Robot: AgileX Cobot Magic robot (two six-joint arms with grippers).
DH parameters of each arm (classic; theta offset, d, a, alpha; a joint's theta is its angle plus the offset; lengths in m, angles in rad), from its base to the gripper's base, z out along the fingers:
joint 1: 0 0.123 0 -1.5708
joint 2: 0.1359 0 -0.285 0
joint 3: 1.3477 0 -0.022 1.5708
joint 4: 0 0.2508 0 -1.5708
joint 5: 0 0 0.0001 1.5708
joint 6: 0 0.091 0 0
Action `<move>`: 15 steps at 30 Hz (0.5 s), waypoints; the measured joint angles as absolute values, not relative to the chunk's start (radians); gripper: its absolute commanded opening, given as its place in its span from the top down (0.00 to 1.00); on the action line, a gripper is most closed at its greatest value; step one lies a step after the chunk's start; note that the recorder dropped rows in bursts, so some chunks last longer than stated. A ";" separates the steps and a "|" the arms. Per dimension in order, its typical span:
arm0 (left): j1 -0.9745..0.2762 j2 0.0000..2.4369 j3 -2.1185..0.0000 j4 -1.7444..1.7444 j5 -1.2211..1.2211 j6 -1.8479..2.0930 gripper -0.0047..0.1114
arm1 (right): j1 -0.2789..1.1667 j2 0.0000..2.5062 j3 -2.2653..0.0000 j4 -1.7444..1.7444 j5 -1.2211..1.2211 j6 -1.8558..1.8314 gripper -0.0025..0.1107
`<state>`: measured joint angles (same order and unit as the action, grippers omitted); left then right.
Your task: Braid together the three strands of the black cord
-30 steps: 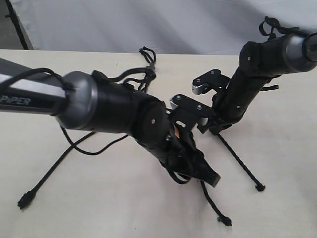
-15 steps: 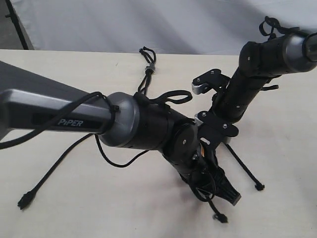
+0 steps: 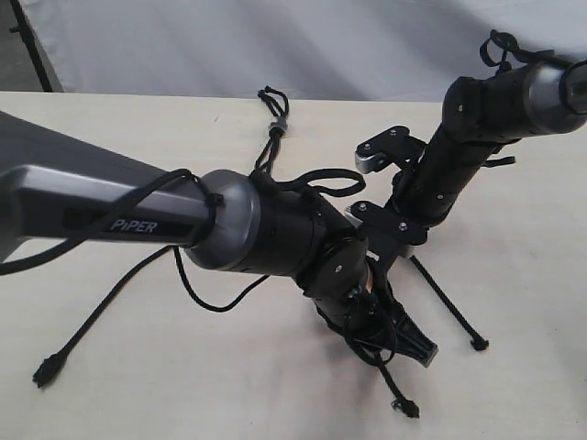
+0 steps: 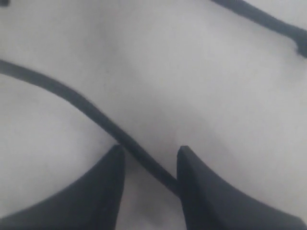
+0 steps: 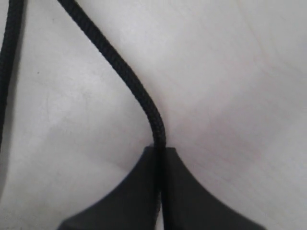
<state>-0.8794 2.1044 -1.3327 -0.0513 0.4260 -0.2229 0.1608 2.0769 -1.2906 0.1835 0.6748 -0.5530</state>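
Your left gripper (image 4: 148,152) stands open with room to spare. The middle strand (image 4: 96,115) runs along the table (image 3: 532,275) straight into the gap, lying against the inner face of one finger and clear of the other, so nothing is pinched there. Your right gripper (image 5: 160,149) is clamped tight on the right strand (image 5: 124,73), which comes out of the closed fingertips and curves away over the tabletop. In the exterior view, the left gripper sits low over the table, close to the middle strand's tip (image 3: 408,408). The right gripper is mostly hidden behind your left arm (image 3: 266,234), so the two are crowded together at mid-table. The right strand's tip (image 3: 479,345) lies just to the right of them. The left strand (image 3: 101,312) trails off alone to the near left, well apart from both grippers. The cord (image 3: 266,151) gathers at its knot (image 3: 278,126) near the table's far edge, behind the left arm. You have bare tabletop to the right and along the left front; the tight spot is where the two arms meet.
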 measured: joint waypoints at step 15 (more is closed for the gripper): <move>-0.878 2.111 -1.426 0.037 0.732 -0.165 0.96 | 0.161 2.077 -1.291 0.184 0.673 -0.553 0.98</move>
